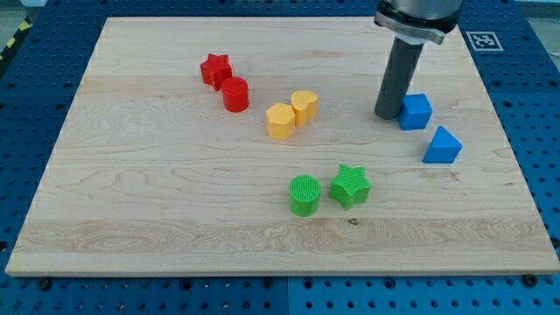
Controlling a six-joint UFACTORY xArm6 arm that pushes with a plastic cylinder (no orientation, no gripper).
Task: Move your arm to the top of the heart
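The yellow heart lies near the board's middle, touching a yellow hexagon at its lower left. My tip rests on the board to the right of the heart, about a hundred pixels away and slightly lower in the view. The tip stands right against the left side of a blue cube. The rod rises from the tip to the arm at the view's top.
A red star and a red cylinder sit at the upper left. A blue triangular block lies at the right. A green cylinder and a green star sit at the lower middle. The wooden board lies on a blue perforated table.
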